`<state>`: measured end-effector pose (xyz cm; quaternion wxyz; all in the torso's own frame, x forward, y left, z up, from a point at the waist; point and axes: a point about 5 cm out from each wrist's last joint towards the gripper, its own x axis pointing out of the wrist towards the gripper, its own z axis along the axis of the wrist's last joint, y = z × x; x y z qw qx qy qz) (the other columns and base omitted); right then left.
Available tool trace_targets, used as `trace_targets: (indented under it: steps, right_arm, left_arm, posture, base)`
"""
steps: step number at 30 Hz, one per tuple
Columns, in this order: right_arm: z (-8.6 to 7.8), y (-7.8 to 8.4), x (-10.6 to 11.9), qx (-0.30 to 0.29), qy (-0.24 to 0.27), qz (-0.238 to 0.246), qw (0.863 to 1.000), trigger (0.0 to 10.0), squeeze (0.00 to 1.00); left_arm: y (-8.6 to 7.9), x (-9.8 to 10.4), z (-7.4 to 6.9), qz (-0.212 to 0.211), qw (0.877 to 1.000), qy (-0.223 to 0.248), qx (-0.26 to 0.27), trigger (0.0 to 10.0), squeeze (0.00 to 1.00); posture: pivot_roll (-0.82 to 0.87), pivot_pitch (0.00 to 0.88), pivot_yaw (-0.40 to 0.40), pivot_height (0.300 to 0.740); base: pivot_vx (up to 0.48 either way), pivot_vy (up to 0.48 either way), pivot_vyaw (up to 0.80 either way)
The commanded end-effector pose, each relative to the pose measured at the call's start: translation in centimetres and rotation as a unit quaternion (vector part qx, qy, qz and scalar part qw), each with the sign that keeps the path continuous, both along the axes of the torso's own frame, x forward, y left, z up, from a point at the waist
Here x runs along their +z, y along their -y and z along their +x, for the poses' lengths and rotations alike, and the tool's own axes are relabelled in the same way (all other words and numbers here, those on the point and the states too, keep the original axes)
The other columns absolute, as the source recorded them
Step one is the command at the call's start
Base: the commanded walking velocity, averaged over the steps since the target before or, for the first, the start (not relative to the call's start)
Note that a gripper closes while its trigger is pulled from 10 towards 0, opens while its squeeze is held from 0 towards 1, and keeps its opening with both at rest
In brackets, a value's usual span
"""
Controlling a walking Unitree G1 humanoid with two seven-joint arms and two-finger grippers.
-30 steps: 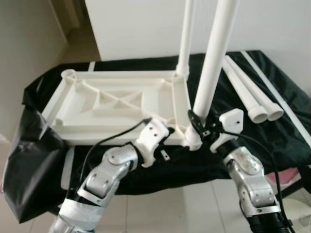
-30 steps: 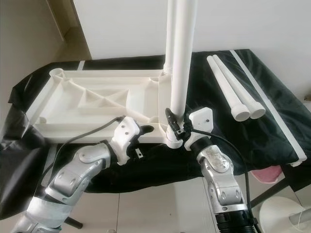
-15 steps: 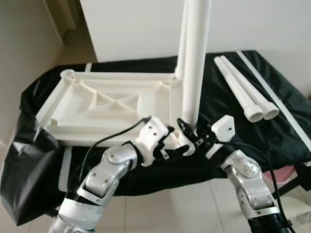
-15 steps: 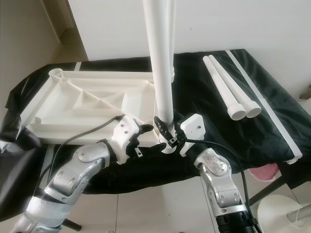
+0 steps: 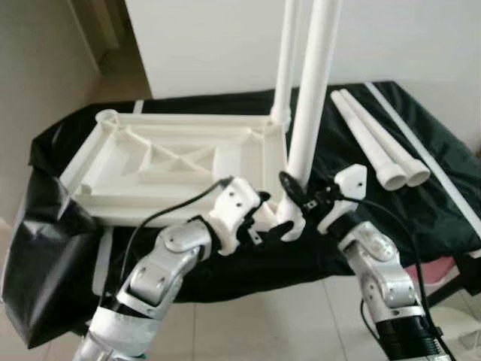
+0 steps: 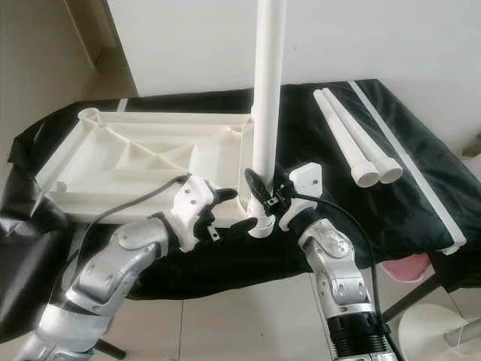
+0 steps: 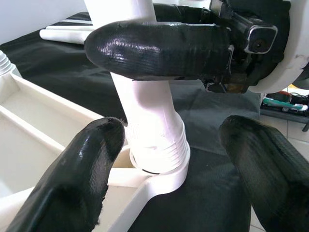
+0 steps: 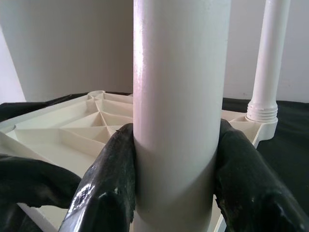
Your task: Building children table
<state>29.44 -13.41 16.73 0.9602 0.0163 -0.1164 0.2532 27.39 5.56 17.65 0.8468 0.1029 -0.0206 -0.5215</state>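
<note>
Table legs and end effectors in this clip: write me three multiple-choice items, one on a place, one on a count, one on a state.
1. Where do the loose legs lie?
A. on the black cloth, to the robot's right of the tabletop
B. inside the tabletop
C. on the floor

2. How many legs stand upright in the upturned tabletop?
A. none
B. two
C. four

3. What is the right end effector doing?
A. hanging idle
B. holding a loose leg flat
C. clamped on the near upright leg

Answers:
1. A: two loose legs lie side by side on the black cloth, apart from the tabletop.
2. B: the near leg and the far leg stand at the right-hand corners.
3. C: in the right wrist view both fingers press the leg; the left end effector sits open around its socket.
</note>
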Motion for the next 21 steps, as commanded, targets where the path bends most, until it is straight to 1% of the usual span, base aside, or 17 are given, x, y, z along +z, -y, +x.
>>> trace_targets:
  steps: [1, 5, 8, 11, 15, 21]
  right_arm:
    - [-0.2, 0.7, -3.0, -0.022, -0.069, -0.022, 0.997, 10.0, 0.00]
    - [-0.7, 0.9, -3.2, -0.020, -0.062, -0.018, 0.998, 10.0, 0.00]
    - [-2.2, 1.2, -3.2, -0.002, -0.019, -0.014, 1.000, 10.0, 0.00]
    - [-2.9, 1.2, -3.2, 0.010, -0.002, -0.019, 1.000, 10.0, 0.00]
    - [-3.4, 1.0, -3.3, 0.020, 0.009, -0.025, 0.999, 10.0, 0.00]
    - [-3.6, 1.0, -3.8, 0.021, 0.001, -0.022, 1.000, 10.0, 0.00]
  left_arm:
    - [-0.3, 0.5, 0.0, 0.001, 1.000, 0.007, 0.002, 10.0, 0.00]
    - [-0.3, 0.7, 0.0, 0.000, 1.000, 0.009, 0.003, 10.0, 0.00]
    - [-0.5, 0.7, 0.0, 0.000, 1.000, 0.009, 0.006, 10.0, 0.00]
    - [-0.5, 0.8, 0.0, 0.002, 1.000, 0.010, 0.006, 10.0, 0.00]
    - [-0.6, 0.8, 0.1, 0.004, 1.000, 0.011, 0.006, 10.0, 0.00]
    - [-0.7, 1.0, 0.1, 0.006, 1.000, 0.012, 0.006, 10.0, 0.00]
  posture:
    - [-0.04, 0.072, 0.016, 0.740]
    - [-0.04, 0.076, 0.016, 0.740]
    - [-0.04, 0.079, 0.019, 0.740]
    - [-0.04, 0.086, 0.025, 0.740]
    - [-0.04, 0.087, 0.027, 0.740]
    - [-0.04, 0.089, 0.031, 0.740]
  base:
    - [0.000, 0.000, 0.00]
    - [0.000, 0.000, 0.00]
    - [0.000, 0.000, 0.00]
    - [0.000, 0.000, 0.00]
    - [0.000, 0.000, 0.00]
    - [0.000, 0.000, 0.00]
